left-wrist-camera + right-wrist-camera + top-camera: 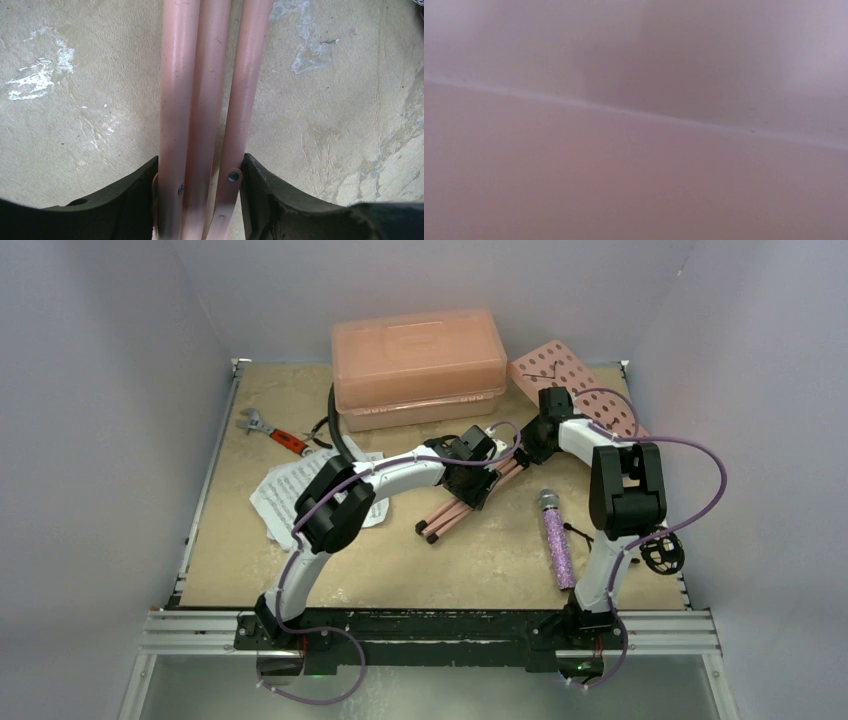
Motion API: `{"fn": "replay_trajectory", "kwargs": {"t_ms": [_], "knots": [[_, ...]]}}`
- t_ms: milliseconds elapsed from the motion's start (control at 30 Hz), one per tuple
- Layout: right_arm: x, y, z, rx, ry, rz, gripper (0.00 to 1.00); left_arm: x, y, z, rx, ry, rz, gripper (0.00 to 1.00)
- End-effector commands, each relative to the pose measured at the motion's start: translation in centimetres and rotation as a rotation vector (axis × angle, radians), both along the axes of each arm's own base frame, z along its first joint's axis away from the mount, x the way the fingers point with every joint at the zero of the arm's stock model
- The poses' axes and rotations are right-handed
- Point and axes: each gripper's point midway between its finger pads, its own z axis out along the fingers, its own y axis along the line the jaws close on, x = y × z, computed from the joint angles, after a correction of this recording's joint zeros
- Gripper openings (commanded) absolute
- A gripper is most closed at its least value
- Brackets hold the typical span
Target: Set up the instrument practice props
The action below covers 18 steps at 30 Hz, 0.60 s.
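Observation:
The pink music stand lies flat on the table, its perforated desk (572,385) at the back right and its folded tripod legs (452,515) pointing toward the front. My left gripper (478,480) is shut on those legs. In the left wrist view both fingers (260,185) press against the outer pink tubes (200,100). My right gripper (528,448) sits at the stand's neck just behind the left one. Its wrist view is a pink-grey blur with no fingers showing. The purple glittery microphone (557,540) lies at the right, with the small black mic stand (578,533) beside it. White sheet-music pages (285,490) lie under the left arm.
A pink translucent box (418,365) stands at the back centre, close behind both grippers. A red-handled wrench (272,430) lies at the back left. A black cable (340,430) curves down beside the box. Grey walls close in on three sides.

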Motion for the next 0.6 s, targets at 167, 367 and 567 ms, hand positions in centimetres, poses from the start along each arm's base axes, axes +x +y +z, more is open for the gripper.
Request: {"fn": "replay_trajectory", "kwargs": {"t_ms": [167,367,567], "knots": [[1.3,0.1,1.7,-0.028,-0.048,0.001,0.00,-3.6,0.0,0.4,-0.007,0.107,-0.032,0.25],[1.3,-0.4,4.4,-0.062,-0.074,0.014,0.00,-3.6,0.0,0.5,-0.010,0.105,-0.037,0.24],[1.5,-1.2,10.3,-0.098,-0.174,0.005,0.00,-3.5,-0.4,1.3,-0.030,0.096,-0.048,0.23]]}}
